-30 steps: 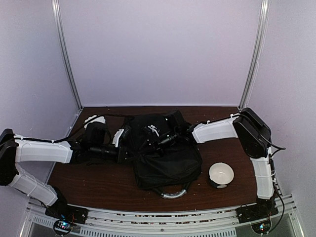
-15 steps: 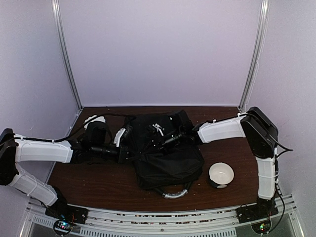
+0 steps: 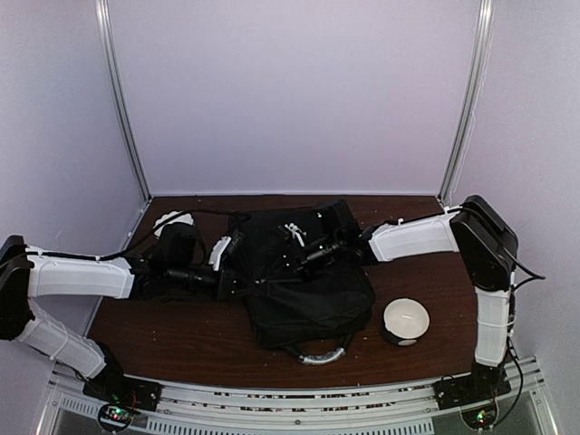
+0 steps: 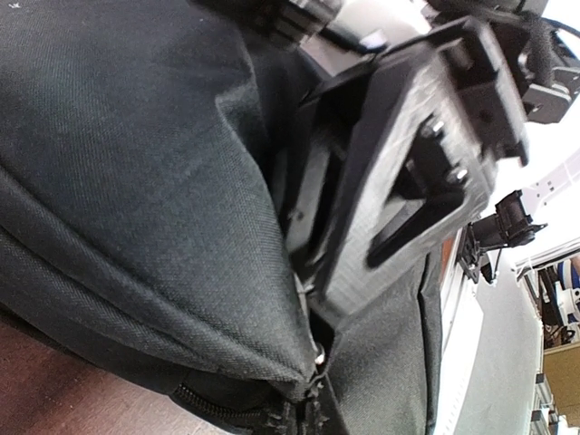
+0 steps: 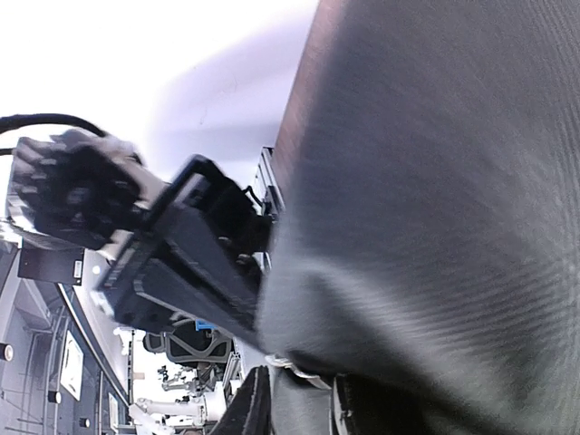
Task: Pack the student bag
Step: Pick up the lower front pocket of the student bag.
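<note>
Student bag [image 3: 313, 299] slumped mid-bench, curved handle [image 3: 317, 355] toward the near edge, left gripper [image 3: 237, 281] clamped on a fabric fold at its left side, right gripper [image 3: 297, 261] pressed into its top, grip impossible to tell, white round object [image 3: 405, 319] toward the near right corner.

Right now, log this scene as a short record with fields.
bag: black, lying on the table, handle toward the arms
left jaws: at the bag's left side, against fabric near a zipper; grip unclear
right jaws: near the bag's middle, fabric fills the wrist view; grip unclear
white round object: on the table, right of the bag
contents: not visible
</note>
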`<move>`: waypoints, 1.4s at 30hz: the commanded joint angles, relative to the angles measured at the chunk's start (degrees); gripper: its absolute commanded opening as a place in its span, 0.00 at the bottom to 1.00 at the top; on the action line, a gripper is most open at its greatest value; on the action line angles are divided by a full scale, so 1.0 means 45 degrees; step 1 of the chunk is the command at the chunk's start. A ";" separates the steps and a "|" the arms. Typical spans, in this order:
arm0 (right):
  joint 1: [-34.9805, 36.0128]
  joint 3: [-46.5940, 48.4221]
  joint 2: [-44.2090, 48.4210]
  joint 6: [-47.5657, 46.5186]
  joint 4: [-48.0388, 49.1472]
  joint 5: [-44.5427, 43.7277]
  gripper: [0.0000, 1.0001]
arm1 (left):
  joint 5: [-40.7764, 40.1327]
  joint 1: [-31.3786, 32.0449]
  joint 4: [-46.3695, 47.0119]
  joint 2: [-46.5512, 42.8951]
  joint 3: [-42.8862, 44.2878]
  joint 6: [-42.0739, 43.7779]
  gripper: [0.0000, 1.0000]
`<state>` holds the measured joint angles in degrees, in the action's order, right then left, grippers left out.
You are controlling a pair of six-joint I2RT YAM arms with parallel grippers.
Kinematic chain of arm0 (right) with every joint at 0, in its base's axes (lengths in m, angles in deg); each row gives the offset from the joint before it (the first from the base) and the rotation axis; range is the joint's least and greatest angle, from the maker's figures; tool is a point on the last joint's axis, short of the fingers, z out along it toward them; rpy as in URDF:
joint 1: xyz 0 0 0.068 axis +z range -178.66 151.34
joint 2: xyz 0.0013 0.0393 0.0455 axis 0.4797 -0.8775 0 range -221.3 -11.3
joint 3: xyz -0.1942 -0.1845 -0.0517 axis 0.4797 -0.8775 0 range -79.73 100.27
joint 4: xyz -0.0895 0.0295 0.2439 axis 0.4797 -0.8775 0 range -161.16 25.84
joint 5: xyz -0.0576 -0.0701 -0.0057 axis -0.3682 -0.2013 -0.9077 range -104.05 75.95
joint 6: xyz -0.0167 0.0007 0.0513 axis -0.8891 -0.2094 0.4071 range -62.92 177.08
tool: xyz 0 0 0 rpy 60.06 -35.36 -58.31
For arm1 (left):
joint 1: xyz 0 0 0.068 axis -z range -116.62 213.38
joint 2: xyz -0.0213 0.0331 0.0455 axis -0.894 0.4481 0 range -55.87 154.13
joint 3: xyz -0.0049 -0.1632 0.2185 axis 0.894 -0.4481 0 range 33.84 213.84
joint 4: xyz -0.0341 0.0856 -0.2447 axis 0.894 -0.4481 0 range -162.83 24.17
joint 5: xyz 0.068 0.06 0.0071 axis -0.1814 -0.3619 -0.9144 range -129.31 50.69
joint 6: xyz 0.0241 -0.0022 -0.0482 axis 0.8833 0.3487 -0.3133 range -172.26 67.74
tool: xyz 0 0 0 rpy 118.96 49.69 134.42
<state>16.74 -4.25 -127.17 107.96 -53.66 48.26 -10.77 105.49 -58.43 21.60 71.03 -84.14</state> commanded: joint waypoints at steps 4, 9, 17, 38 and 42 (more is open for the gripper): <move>0.0202 0.0270 0.0605 -0.0214 0.1013 0.0394 0.22 | 0.0455 0.0225 0.0792 -0.0067 0.0464 0.0427 0.00; 0.0248 0.0442 0.0286 -0.0307 0.0847 0.0429 0.23 | 0.0456 0.0219 0.0845 -0.0191 0.0411 0.0401 0.00; 0.0288 0.0880 -0.0166 -0.1378 -0.0810 0.0005 0.29 | 0.0431 0.0216 0.0979 -0.0285 0.0369 0.0321 0.00; 0.0477 0.2172 -0.0968 -0.3017 -0.3389 -0.1086 0.19 | 0.0478 0.0235 0.1291 -0.0219 0.0286 0.0190 0.00; 0.0500 0.2682 -0.1237 -0.3023 -0.3925 -0.1387 0.30 | 0.0547 0.0236 0.1322 -0.0310 0.0257 0.0141 0.00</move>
<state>18.38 5.24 -130.03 94.89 -67.96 45.94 -11.32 105.49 -59.92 21.60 71.03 -83.92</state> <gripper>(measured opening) 0.251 0.021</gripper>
